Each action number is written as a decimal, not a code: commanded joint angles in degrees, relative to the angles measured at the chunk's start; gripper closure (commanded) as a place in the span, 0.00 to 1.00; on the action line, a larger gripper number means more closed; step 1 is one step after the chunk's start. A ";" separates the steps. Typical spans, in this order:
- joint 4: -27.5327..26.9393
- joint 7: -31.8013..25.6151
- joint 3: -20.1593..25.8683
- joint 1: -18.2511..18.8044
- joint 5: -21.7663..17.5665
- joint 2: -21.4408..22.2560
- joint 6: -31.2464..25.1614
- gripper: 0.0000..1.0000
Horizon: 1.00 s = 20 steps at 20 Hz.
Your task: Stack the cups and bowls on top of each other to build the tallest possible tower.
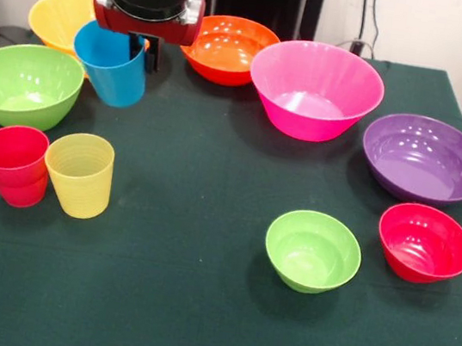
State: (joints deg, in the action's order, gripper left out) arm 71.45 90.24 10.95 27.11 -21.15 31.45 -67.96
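Observation:
My gripper (141, 52) hangs at the far left of the table, shut on the rim of the blue cup (111, 72), which is tilted and held well above the cloth. The red cup (13, 163) and the pale yellow cup (80, 173) stand upright side by side, touching, at the near left. The small lime-green bowl (312, 250) stands alone at the near right with nothing in it. The small red bowl (425, 243) is to its right. No pile of nested things shows.
Large green bowl (23, 83) at the left and large yellow bowl (59, 15) behind the gripper. Orange bowl (228, 46) and pink bowl (315, 88) stand at the far middle. Purple bowl (425, 157) is at the right. All rest on the dark green cloth (185, 305).

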 commanded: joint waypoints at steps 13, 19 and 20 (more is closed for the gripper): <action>-6.65 -5.89 4.69 -2.57 -2.99 -2.36 1.97 1.00; -6.22 -5.78 5.14 -2.37 -3.21 -2.56 6.16 1.00; -6.24 -5.81 5.27 -2.26 -3.29 -2.65 7.18 1.00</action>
State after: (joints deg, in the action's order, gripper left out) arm 66.39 90.24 10.99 27.02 -21.70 31.22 -66.75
